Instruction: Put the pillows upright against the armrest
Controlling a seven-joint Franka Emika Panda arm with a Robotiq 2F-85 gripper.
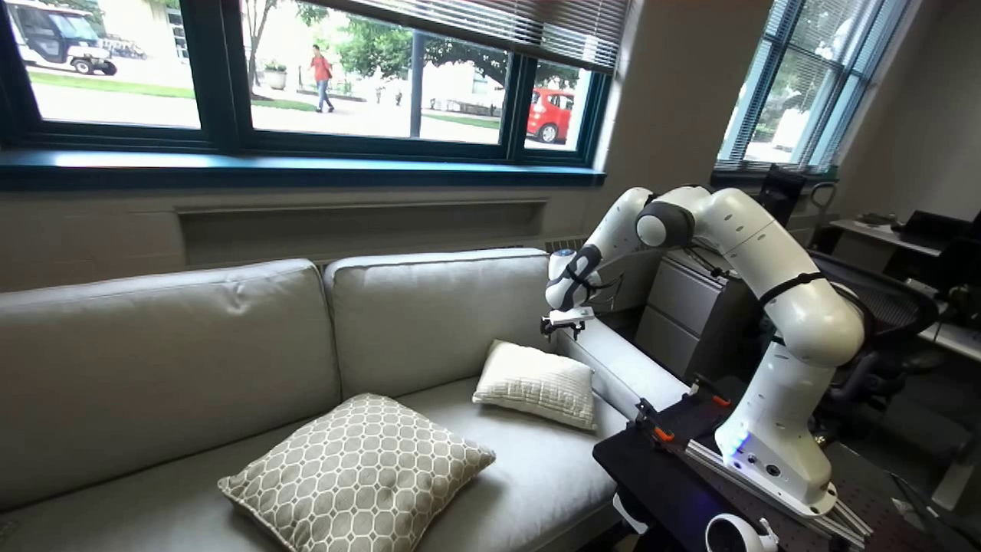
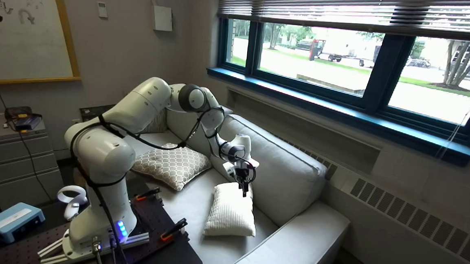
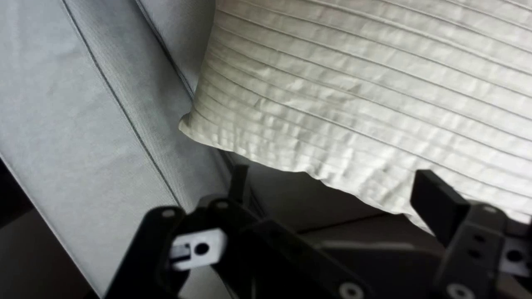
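A white ribbed pillow (image 1: 536,381) lies tilted on the sofa seat near the armrest (image 1: 625,364); it also shows in an exterior view (image 2: 232,215) and fills the upper right of the wrist view (image 3: 353,95). A larger beige patterned pillow (image 1: 368,475) lies on the seat farther from that armrest, also in an exterior view (image 2: 171,165). My gripper (image 1: 563,331) is open and empty, above the white pillow's edge on the backrest side. In the wrist view the open fingers (image 3: 332,178) are apart, the right one overlapping the pillow's edge; contact cannot be told.
The sofa backrest (image 1: 444,322) rises close behind the gripper. The robot stands on a black table (image 2: 170,250) at the sofa's front, with clamps (image 2: 174,229) on its edge. Another beige cushion (image 2: 156,123) is partly hidden behind the arm. A window sill (image 1: 306,170) runs behind the sofa.
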